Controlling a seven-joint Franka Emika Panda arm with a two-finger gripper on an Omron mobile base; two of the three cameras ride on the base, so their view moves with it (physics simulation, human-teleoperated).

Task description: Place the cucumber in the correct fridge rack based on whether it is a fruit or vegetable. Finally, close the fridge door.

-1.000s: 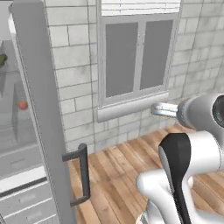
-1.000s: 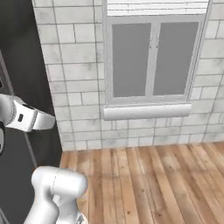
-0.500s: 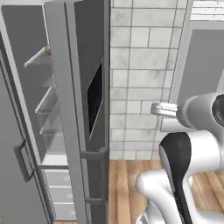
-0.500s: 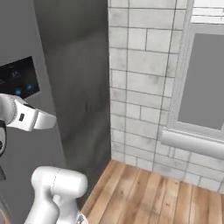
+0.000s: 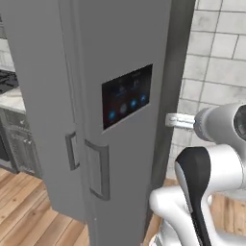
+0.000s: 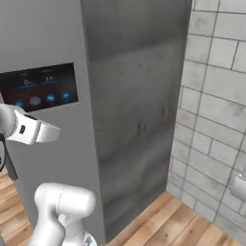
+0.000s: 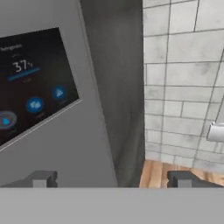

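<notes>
At the far left of the left base view there is a bit of a pale counter (image 5: pixel 12 98) with a dark stove top (image 5: pixel 7 79) behind it, and a dark cabinet (image 5: pixel 17 139) under it. The floor (image 5: pixel 29 211) is made of wooden planks.

Next comes the big grey fridge. Its fridge door (image 5: pixel 43 96) on the left is flat and grey, and it has a bar handle (image 5: pixel 71 150). Right beside it is a second grey door (image 5: pixel 122 158) with its own bar handle (image 5: pixel 100 169). The first door looks shut, but the second is still open. On the second door is a dark touch screen (image 5: pixel 127 95) with small blue buttons. In the hand view the touch screen (image 7: pixel 33 83) is close and shows the number 37.

The cucumber cannot be seen, so I cannot tell where it is.

To the right of the doors is the dark grey side of the fridge (image 6: pixel 134 120). Past that is a wall of pale bricks (image 6: pixel 216 96).

The gripper (image 7: pixel 111 178) points at the edge of the fridge, where the front meets the side. Its two dark fingertips (image 7: pixel 41 178) stand far apart, so the hand is wide and has nothing between them. The white arm (image 5: pixel 211 168) is at the right of the left base view.
</notes>
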